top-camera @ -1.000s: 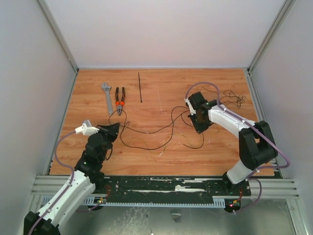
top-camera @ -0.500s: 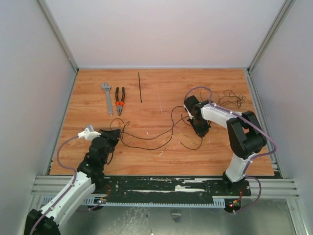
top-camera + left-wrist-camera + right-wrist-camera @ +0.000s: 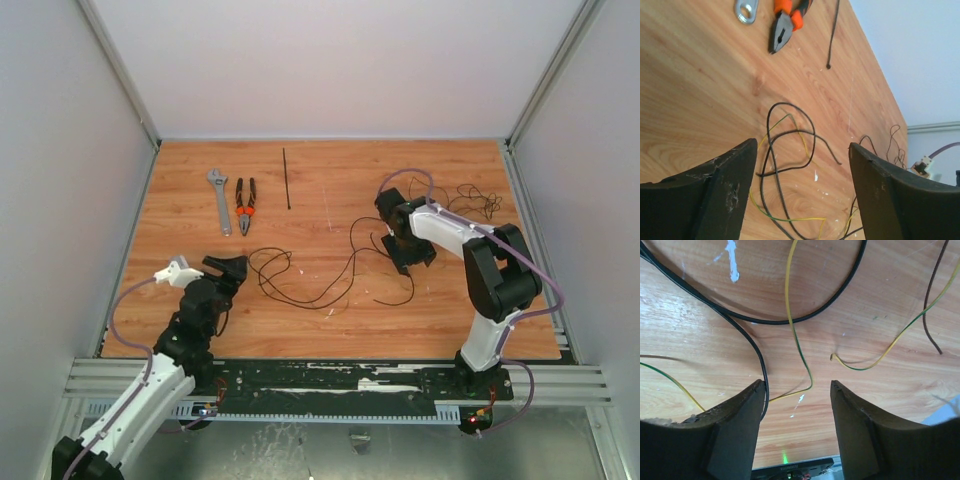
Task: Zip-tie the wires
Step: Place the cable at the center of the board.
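**Worktop:** a wood-grain table (image 3: 330, 180) between pale walls.

**The wires** (image 3: 305, 275): a loose tangle of very thin black and olive-yellow strands. It sprawls in loops across the middle of the table, between the two arms. A smaller curl of thin dark wire (image 3: 478, 200) lies apart near the right wall.

**The zip tie** (image 3: 286, 178): a thin, straight, stiff black plastic strip. It lies flat at the far side of the table, just right of the tools and well apart from the wires.

**Tools:** orange-handled pliers (image 3: 245, 205) and a grey adjustable wrench (image 3: 218, 200) lie side by side at the far left.

**Left gripper** (image 3: 232, 268): it sits low at the left end of the tangle. Its black fingers (image 3: 715, 192) are spread wide and grip nothing; the loops (image 3: 787, 145) lie on the wood ahead of them.

**Right gripper** (image 3: 408, 260): it points down at the right end of the tangle. Its fingers (image 3: 732, 430) are parted, with bare wood between them. A black strand (image 3: 757, 360) runs down right beside the inner edge of one finger, and a yellow-green strand (image 3: 799, 347) curls in front of the gap.
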`<state>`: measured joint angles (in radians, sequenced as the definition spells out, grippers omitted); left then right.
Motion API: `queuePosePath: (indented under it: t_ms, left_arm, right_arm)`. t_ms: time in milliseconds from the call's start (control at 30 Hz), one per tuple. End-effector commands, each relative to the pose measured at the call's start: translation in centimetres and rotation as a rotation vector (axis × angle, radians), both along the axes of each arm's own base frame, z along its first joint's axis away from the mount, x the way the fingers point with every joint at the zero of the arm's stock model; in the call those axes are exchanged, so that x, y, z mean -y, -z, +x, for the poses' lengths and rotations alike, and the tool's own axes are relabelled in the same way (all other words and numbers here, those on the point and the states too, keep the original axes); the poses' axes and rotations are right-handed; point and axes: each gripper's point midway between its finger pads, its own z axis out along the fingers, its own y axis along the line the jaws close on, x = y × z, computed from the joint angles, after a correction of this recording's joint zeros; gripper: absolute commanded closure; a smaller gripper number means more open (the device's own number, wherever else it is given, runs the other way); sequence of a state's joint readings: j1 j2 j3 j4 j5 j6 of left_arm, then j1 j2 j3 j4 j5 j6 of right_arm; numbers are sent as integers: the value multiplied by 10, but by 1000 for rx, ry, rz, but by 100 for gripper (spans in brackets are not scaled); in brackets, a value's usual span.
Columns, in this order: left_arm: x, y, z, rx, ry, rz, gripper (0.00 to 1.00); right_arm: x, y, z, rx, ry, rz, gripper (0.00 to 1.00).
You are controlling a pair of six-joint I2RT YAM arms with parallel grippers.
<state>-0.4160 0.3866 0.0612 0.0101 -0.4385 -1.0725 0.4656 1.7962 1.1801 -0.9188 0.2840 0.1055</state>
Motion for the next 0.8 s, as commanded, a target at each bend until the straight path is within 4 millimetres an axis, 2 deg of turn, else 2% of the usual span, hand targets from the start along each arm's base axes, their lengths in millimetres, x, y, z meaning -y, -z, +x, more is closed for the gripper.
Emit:
queuePosePath:
  t_ms: [0,167,300,367,467,533,600,667,767]
  left_arm:
    - [-12,-36,2,57,-44,59,19]
    - [-18,-81,6,138,-35,176,17]
    - [-7,-102,14,130,39,258,17]
    - [4,-116,19,142,91,265,17]
    - [18,-154,29,216,137,247,16]
    - [26,-182,35,273,160,243,13]
    - [31,-208,43,317,174,261,11]
    - [35,-229,50,344,181,288,9]
    - [45,-258,57,416,211,303,8]
  right_arm:
    - [-5,-20,12,54,-9,5,42]
    - [-17,-50,25,120,-22,72,39]
    - [-24,-79,38,205,-31,115,32]
    - [-28,-92,52,269,-39,143,25]
    - [-28,-108,88,387,0,240,19]
    - [-18,-112,114,453,57,283,17]
    - [3,-110,136,500,123,264,16]
    - [25,-104,154,514,188,237,17]
    - [46,-99,185,548,242,238,17]
